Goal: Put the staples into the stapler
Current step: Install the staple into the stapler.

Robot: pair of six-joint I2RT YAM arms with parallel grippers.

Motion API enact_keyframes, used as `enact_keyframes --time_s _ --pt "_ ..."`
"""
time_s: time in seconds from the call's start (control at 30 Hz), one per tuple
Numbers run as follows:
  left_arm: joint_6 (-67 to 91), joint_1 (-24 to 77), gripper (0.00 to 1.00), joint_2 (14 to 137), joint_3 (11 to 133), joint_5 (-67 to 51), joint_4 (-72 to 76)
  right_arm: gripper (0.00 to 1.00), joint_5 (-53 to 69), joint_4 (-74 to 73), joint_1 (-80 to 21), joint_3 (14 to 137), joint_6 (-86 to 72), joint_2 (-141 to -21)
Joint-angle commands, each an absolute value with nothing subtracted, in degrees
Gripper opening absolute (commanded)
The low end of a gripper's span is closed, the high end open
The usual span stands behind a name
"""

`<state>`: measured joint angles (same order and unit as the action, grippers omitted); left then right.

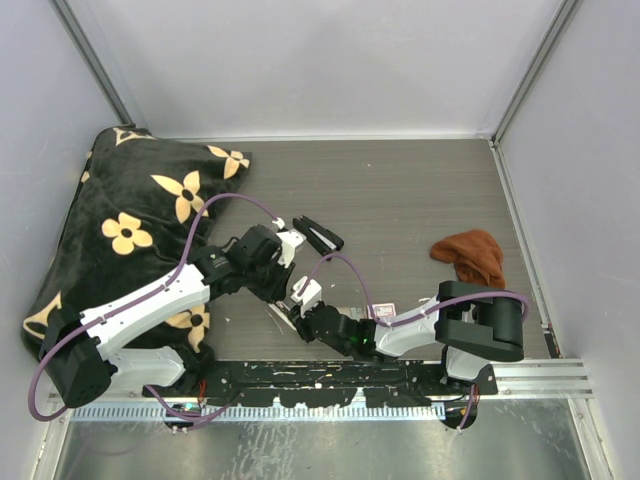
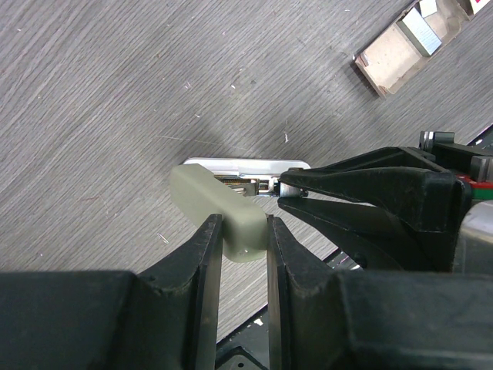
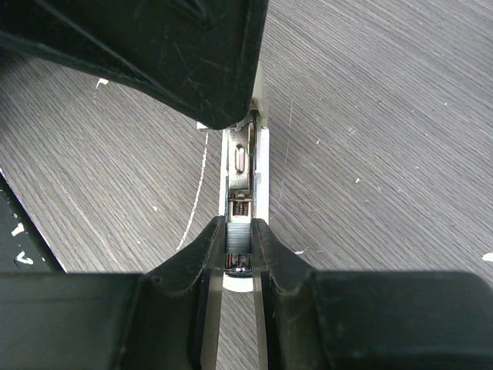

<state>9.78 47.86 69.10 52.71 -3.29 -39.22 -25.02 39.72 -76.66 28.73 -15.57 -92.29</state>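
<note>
Two grips are meeting at one spot here, and that's what makes the setup work. Your left gripper (image 2: pixel 243 230) is pinching the cream-green, round-edged plastic stapler (image 2: pixel 218 206) by its top, with the jaws narrowed right down onto that smooth oblong. My guess is it's steadying the body so nothing skids on the slick grey wood-grain tabletop (image 1: pixel 420 190).

That's leaving the bright, polished steel channel (image 3: pixel 245 166) lying exposed along the stapler's underside. It looks like a thin, straight-walled trough, so the fit is probably going to be fussy.

Your right gripper (image 3: pixel 237 228) is working from the stapler's opposite end. Its fingers are nearly together and clamping the short silvery-grey ribbed strip of staples (image 3: pixel 237 240). The strip is sitting in line with the channel, right at its mouth, and I can't tell if it's fully seated yet.

Holding it by the flanks is keeping the strip's nose free, which is what you're wanting for a straight push in.

Everything else is staying out of it:
- The small open cardboard box (image 2: pixel 397 50) is lying well apart from the stapler.
- The crumpled rust-orange cloth (image 1: pixel 470 255) is sitting further off past the box.
- The black plush cushion with tan flowers (image 1: pixel 130 230) is slumping on the stapler's other side.
</note>
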Motion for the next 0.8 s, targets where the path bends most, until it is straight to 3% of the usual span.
enact_keyframes --time_s 0.0,0.5,0.77 --pt "10.8 47.9 0.00 69.8 54.0 -7.6 -38.5 0.25 -26.8 39.4 -76.9 30.0 -15.7 -93.1" --pt "10.6 47.8 0.00 69.9 54.0 -7.6 -38.5 0.33 -26.7 39.5 -77.0 30.0 -16.0 -92.4" --pt "10.7 47.8 0.00 70.3 54.0 -8.0 -38.4 0.43 -27.6 39.4 -77.0 28.7 -17.5 -84.1"
